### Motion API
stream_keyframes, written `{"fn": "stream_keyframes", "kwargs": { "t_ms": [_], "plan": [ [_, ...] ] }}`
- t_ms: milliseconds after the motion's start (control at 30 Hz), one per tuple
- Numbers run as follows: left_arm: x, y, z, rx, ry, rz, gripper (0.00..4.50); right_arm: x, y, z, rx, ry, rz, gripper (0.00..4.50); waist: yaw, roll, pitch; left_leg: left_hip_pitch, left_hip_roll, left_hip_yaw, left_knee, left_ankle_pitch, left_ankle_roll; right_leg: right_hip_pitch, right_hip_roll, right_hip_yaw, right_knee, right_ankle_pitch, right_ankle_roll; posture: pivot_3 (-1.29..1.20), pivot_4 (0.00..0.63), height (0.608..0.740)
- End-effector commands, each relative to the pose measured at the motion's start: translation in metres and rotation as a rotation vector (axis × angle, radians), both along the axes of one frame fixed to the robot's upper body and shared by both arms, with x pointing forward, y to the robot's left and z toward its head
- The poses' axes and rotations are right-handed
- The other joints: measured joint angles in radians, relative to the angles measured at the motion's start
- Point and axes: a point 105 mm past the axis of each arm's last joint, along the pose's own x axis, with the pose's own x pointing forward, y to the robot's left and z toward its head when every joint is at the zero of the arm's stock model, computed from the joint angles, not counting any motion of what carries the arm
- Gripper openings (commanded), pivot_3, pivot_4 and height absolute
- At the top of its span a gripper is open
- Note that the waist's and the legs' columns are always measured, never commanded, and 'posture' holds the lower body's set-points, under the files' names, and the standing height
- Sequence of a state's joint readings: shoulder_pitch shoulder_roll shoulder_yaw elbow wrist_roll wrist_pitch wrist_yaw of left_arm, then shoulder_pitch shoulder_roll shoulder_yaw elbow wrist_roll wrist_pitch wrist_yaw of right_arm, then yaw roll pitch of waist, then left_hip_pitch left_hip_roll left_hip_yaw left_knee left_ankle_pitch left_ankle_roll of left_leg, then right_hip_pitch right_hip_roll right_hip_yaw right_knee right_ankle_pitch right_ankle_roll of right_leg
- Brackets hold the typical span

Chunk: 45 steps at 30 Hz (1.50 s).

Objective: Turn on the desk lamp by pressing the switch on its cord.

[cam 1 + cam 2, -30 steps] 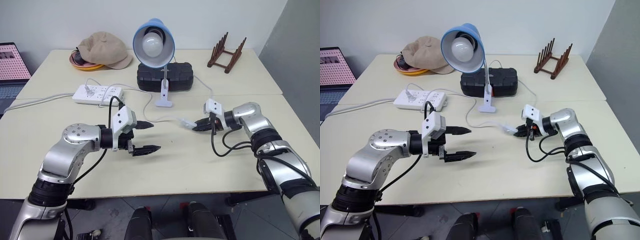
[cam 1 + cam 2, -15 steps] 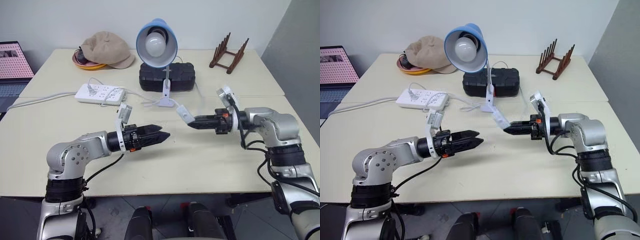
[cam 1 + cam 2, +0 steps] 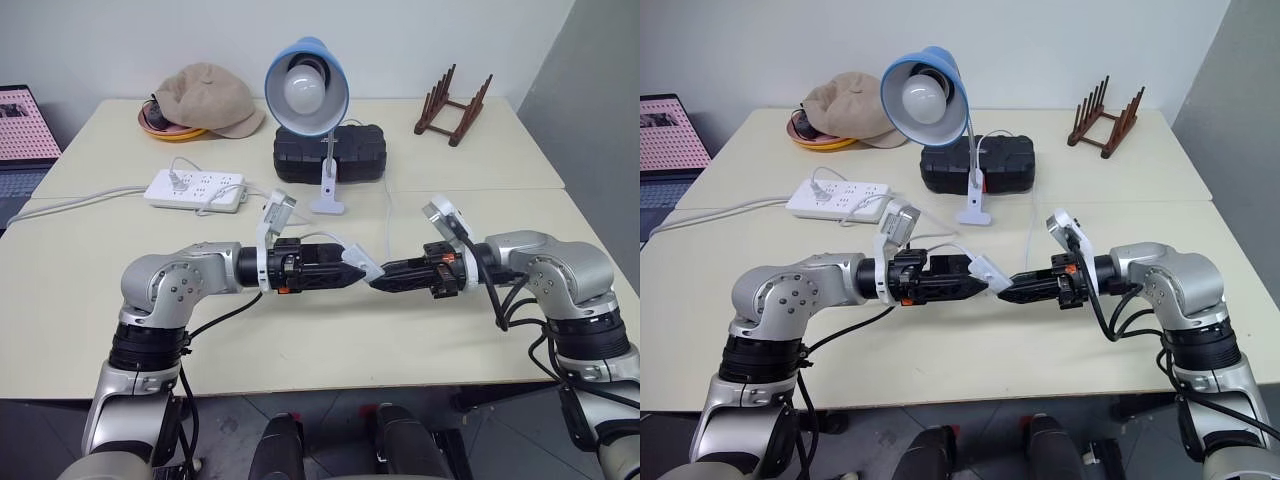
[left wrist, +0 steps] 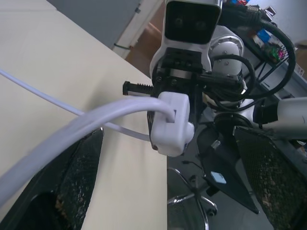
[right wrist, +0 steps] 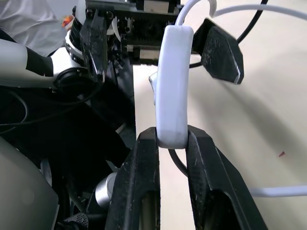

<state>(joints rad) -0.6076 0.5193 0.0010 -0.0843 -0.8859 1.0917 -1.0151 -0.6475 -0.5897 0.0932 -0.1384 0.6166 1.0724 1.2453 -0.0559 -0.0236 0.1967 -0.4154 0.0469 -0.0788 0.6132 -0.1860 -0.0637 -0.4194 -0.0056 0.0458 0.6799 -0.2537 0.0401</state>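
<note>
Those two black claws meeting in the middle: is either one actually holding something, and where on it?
The right gripper pinches the switch by one end. The left gripper is open around the other end, gripping nothing.

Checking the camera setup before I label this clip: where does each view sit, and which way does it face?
Left and right eye views: on the head, looking down over the cream table and blue-shaded desk lamp; both arms show.
Left wrist view: faces the right gripper holding the small white oblong switch; its own black fingers stand apart.
Right wrist view: faces the left gripper; its own fingers clamp the switch.
All views share the switch and thin white cord.
</note>
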Motion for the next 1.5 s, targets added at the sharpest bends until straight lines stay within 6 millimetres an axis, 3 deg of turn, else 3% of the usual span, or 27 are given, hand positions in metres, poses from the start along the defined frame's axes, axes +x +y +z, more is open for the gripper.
{"fn": "stream_keyframes", "kwargs": {
  "t_ms": [33, 667, 800, 833, 867, 933, 1500],
  "plan": [
    [-0.002, -0.003, 0.012, -0.020, -0.059, -0.034, 4.15, -0.007, 0.001, 0.009, 0.016, -0.042, 0.033, 0.39, 0.000, 0.000, 0.000, 0.000, 0.000, 0.000, 0.000, 0.000, 0.000, 0.000, 0.000, 0.000, 0.000, 0.000, 0.000, 0.00, 0.150, 0.740],
    [-0.008, -0.005, 0.011, -0.030, -0.064, -0.049, 0.56, -0.007, 0.005, 0.011, 0.016, -0.041, 0.053, 0.39, 0.000, 0.000, 0.000, 0.000, 0.000, 0.000, 0.000, 0.000, 0.000, 0.000, 0.000, 0.000, 0.000, 0.000, 0.000, 0.00, 0.150, 0.740],
    [-0.010, -0.004, 0.014, -0.052, -0.054, -0.071, 0.49, -0.007, 0.005, 0.011, 0.014, -0.042, 0.053, 0.39, 0.000, 0.000, 0.000, 0.000, 0.000, 0.000, 0.000, 0.000, 0.000, 0.000, 0.000, 0.000, 0.000, 0.000, 0.000, 0.00, 0.150, 0.740],
    [-0.010, -0.004, 0.014, -0.043, -0.057, -0.064, 1.19, -0.007, 0.005, 0.010, 0.012, -0.043, 0.053, 0.39, 0.000, 0.000, 0.000, 0.000, 0.000, 0.000, 0.000, 0.000, 0.000, 0.000, 0.000, 0.000, 0.000, 0.000, 0.000, 0.00, 0.150, 0.740],
    [-0.009, -0.003, 0.012, -0.033, -0.062, -0.056, 1.22, -0.007, 0.005, 0.010, 0.012, -0.043, 0.054, 0.39, 0.000, 0.000, 0.000, 0.000, 0.000, 0.000, 0.000, 0.000, 0.000, 0.000, 0.000, 0.000, 0.000, 0.000, 0.000, 0.00, 0.150, 0.740],
    [-0.010, -0.003, 0.010, -0.013, -0.055, -0.056, 1.74, -0.007, 0.005, 0.010, 0.010, -0.043, 0.053, 0.39, 0.000, 0.000, 0.000, 0.000, 0.000, 0.000, 0.000, 0.000, 0.000, 0.000, 0.000, 0.000, 0.000, 0.000, 0.000, 0.00, 0.150, 0.740],
    [-0.015, -0.006, 0.003, 0.016, -0.054, -0.104, 1.74, -0.007, 0.004, 0.010, 0.006, -0.045, 0.060, 0.39, 0.000, 0.000, 0.000, 0.000, 0.000, 0.000, 0.000, 0.000, 0.000, 0.000, 0.000, 0.000, 0.000, 0.000, 0.000, 0.00, 0.150, 0.740]
  ]
}}
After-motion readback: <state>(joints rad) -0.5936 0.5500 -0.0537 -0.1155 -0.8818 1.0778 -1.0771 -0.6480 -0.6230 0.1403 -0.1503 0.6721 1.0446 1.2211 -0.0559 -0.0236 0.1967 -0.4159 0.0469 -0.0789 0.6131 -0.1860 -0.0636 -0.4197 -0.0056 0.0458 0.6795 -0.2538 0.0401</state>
